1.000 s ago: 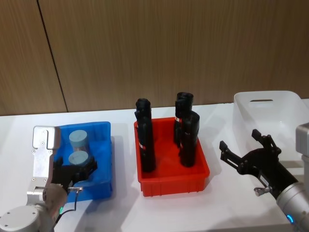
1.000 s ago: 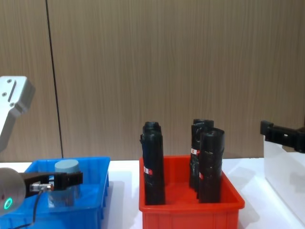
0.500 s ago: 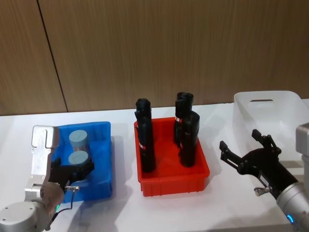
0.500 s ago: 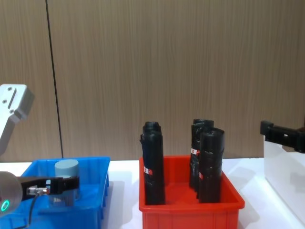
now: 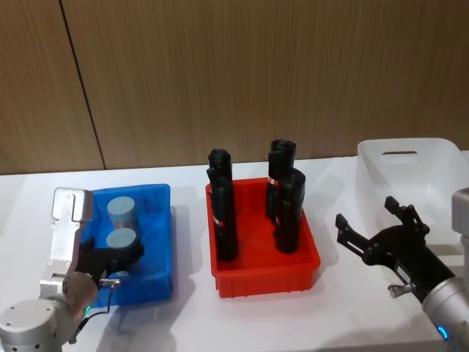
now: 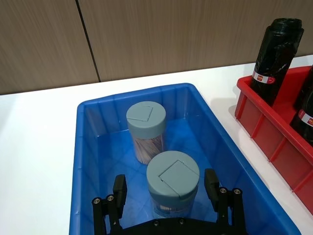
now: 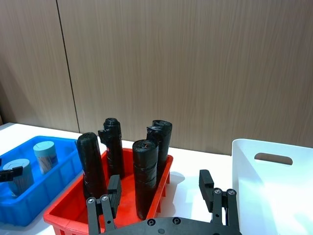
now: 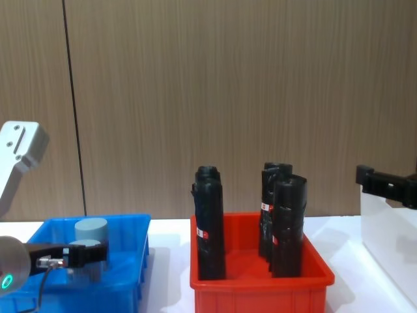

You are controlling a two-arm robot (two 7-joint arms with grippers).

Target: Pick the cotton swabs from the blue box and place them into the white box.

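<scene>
no legible text; the black rolls [image 6: 278, 49] carry red-and-white bands [image 6: 264, 80] (print too small to read).

The white table [image 5: 187, 319] bears a blue box [image 5: 150, 287], red bin [image 5: 264, 279] and white box [image 5: 421, 180].

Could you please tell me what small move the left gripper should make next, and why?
Probably close the left gripper on the nearer clear plastic cotton swab jar with the pale blue lid: its open fingers straddle it inside the shallow blue plastic box, a gap on each side. The right gripper hovers open near the translucent white box.
</scene>
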